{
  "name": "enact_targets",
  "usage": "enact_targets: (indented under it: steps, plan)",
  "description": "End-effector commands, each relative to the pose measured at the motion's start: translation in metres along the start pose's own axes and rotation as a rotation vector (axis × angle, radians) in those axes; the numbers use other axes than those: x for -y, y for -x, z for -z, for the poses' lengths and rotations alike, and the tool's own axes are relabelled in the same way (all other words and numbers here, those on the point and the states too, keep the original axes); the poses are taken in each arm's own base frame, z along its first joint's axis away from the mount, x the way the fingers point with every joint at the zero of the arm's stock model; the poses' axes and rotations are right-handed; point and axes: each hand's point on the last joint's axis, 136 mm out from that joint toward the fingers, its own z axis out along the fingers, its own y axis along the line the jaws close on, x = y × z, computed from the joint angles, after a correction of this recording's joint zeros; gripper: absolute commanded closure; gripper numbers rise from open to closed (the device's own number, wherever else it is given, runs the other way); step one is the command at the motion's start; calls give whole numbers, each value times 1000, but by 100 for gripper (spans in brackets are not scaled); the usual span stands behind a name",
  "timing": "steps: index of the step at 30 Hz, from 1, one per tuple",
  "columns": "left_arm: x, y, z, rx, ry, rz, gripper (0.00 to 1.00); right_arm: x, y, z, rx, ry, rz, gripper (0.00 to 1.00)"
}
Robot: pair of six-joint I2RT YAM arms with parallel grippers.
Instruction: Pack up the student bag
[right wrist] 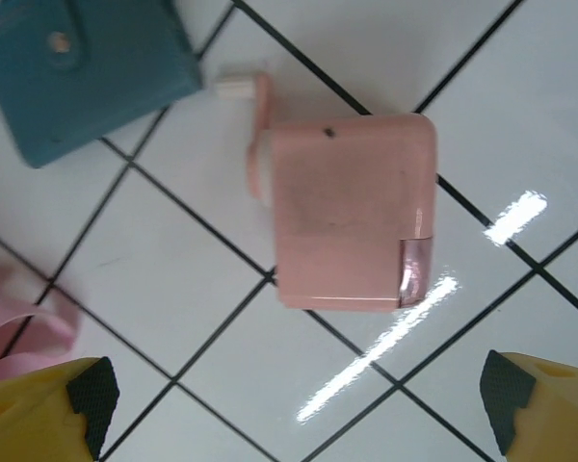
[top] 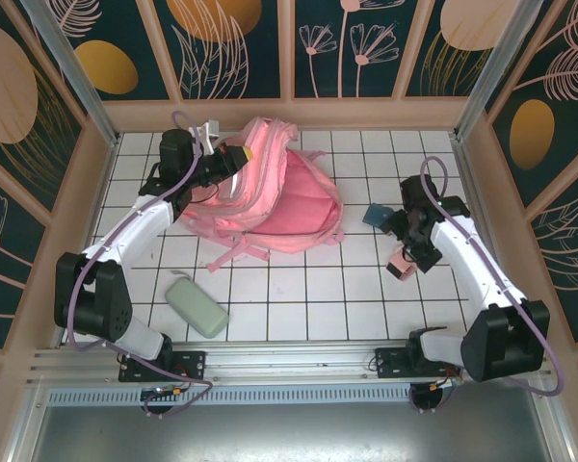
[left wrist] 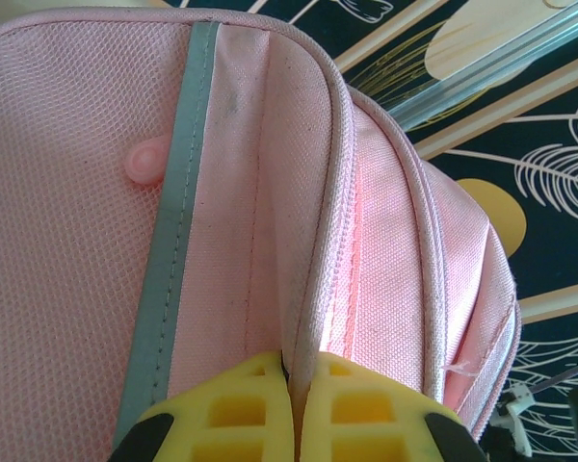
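Student bag [top: 299, 197] lying open on the white tiled tabletop [top: 299, 289], left fingers [left wrist: 241, 414] clamped on its rim, right fingers [right wrist: 549, 404] spread wide above a pink box [right wrist: 352, 217] right of the bag, teal pouch [right wrist: 87, 67] nearer the bag

Top cam is overlooking whole white-tiled bench [top: 299, 289]; left wrist is facing soft pink fabric backpack [left wrist: 77, 250] close-up, right facing bench tiles.

The student bag [left wrist: 67, 289] is matt pink woven cloth with a fine mesh texture, crossed by a smooth grey strip [left wrist: 176, 212]. The table [right wrist: 520, 87] is glossy white tile. The pink box [right wrist: 347, 212] looks like smooth plastic.
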Motion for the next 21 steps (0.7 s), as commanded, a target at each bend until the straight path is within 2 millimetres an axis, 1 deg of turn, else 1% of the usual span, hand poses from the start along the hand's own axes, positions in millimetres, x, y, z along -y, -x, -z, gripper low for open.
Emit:
enact_targets:
  steps: [1,5,8,10,14,16,21]
  plan:
    - [46,25,19,92,-126,-90,100,18,-6,-11,-38,-58,-27,1]
    - [49,25,22,96,-132,-98,100,23,-7,-26,-59,-66,-26,1]
    - [50,24,21,92,-136,-100,100,22,-10,-40,-87,-48,-18,1]
    - [51,24,23,95,-140,-104,100,20,-10,-47,-87,-47,-5,1]
    - [50,23,22,91,-140,-103,100,16,-4,-56,-82,-42,2,1]
    - [50,22,22,88,-146,-101,100,10,-6,-60,-101,-21,7,1]
    - [53,22,23,88,-155,-107,100,12,-2,-69,-101,-54,10,1]
